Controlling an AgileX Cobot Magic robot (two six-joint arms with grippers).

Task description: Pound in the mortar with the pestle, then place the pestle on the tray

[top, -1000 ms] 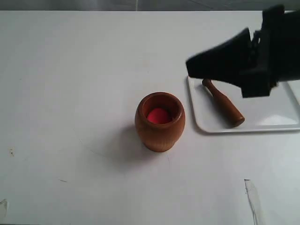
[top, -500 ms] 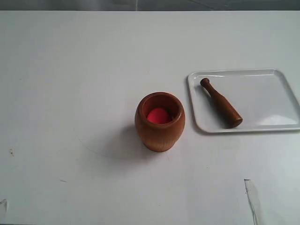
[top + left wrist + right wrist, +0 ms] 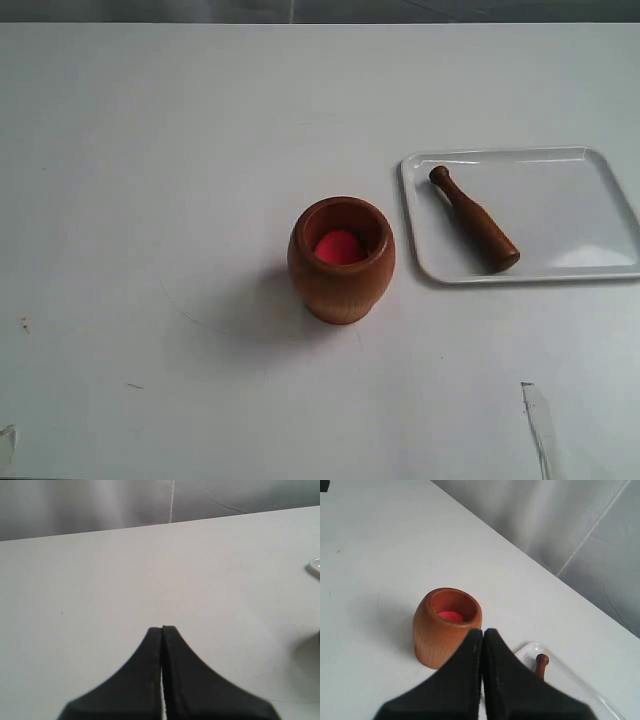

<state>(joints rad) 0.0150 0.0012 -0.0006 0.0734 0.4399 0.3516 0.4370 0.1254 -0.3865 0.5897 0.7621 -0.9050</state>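
The reddish-brown mortar [image 3: 341,260] stands upright mid-table, its red inner bottom showing; the right wrist view also holds the mortar [image 3: 440,630]. To its right the dark brown pestle [image 3: 474,220] lies flat on the white tray [image 3: 570,205], knobbed handle toward the far left corner. Neither arm shows in the exterior view. My right gripper [image 3: 483,631] is shut and empty, high above the table, with the pestle's knob [image 3: 541,660] and a tray corner [image 3: 529,651] peeking past its fingers. My left gripper [image 3: 162,628] is shut on nothing over bare table.
The white table [image 3: 180,150] stretches around the mortar. A scuff or tape mark [image 3: 535,415] lies near the front right. Grey wall panels [image 3: 560,520] rise behind the table's far edge. A tray corner [image 3: 314,566] shows at the edge of the left wrist view.
The right arm, over the tray one second ago, has drawn out of the exterior view. The pestle stays on the tray, shifted only slightly.
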